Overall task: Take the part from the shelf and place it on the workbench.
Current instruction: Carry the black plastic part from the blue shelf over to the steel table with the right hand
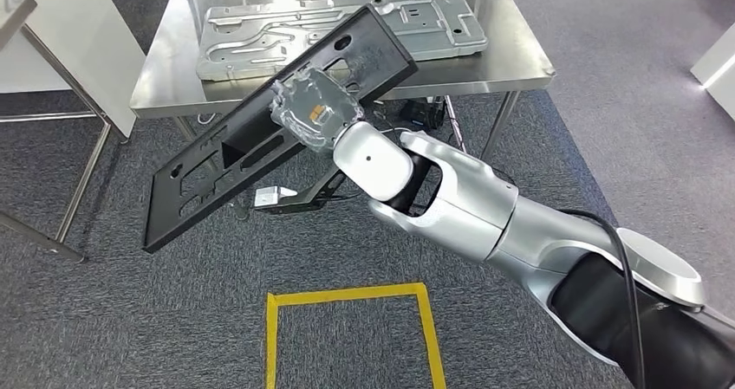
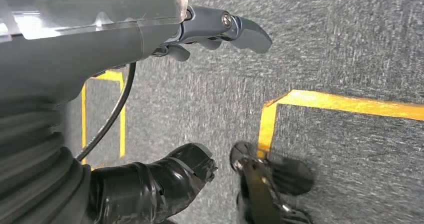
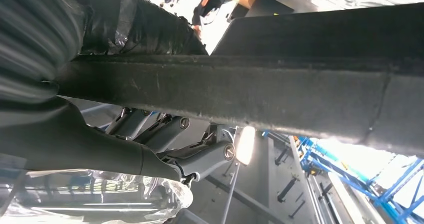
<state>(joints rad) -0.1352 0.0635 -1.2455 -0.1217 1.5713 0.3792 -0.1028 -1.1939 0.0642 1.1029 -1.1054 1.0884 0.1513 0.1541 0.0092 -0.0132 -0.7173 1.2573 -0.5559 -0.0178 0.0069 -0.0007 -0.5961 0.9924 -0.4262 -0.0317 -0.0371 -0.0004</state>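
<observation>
A long black flat part (image 1: 217, 168) with cut-outs hangs tilted in the air, its upper end over the front edge of the steel workbench (image 1: 511, 55) and its lower end out over the carpet. My right hand (image 1: 314, 112), wrapped in clear film, grips the part near its middle. In the right wrist view the part's dark edge (image 3: 280, 92) runs across, clamped between my fingers (image 3: 200, 156) and taped thumb. My left hand (image 2: 200, 32) hangs over the carpet, fingers apart and holding nothing.
A grey stamped metal plate (image 1: 260, 42) lies on the workbench near its front edge. Under the bench sit a black bracket (image 1: 295, 197) and cables. A yellow tape square (image 1: 347, 298) marks the carpet in front. A white table (image 1: 52, 25) stands at the left.
</observation>
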